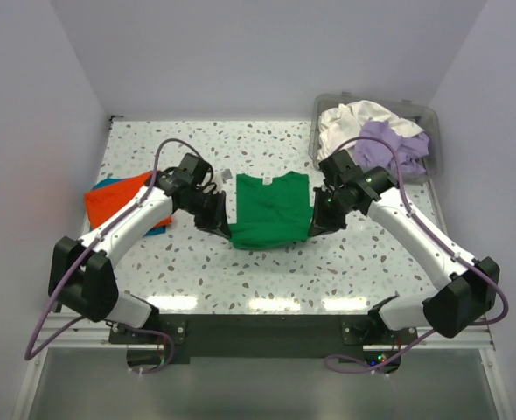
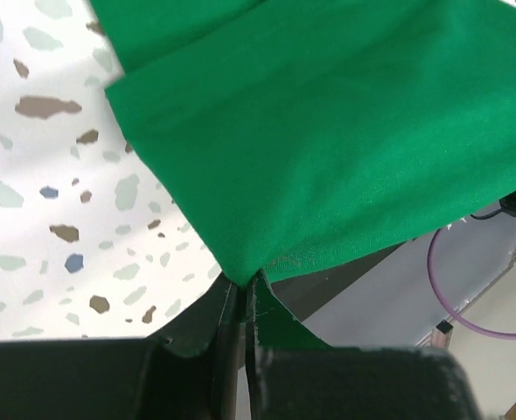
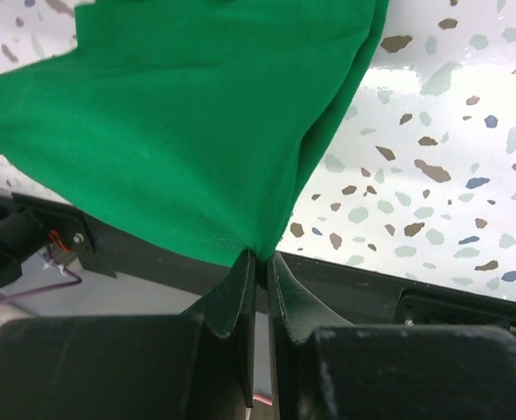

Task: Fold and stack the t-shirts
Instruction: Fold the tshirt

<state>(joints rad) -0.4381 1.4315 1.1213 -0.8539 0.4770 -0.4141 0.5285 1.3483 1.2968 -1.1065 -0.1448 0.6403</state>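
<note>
Green t-shirt [image 1: 269, 210], sleeves folded in, collar farthest

Left pincer [image 2: 242, 289], right pincer [image 3: 260, 261], both clamped

Overhead view looking down, two wrist views close, sharing green t-shirt [image 1: 268, 210]

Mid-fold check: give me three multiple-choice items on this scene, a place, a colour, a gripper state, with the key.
1. Where is the bin? A far right corner; B near left; C centre.
2. Colour of the held t-shirt? A orange; B green; C white.
3. The left gripper is: A open; B shut on cloth; C out of view.
Key: 1 A, it sits far right in the top view; 2 B, green in every view; 3 B, it pinches a green corner.
</note>
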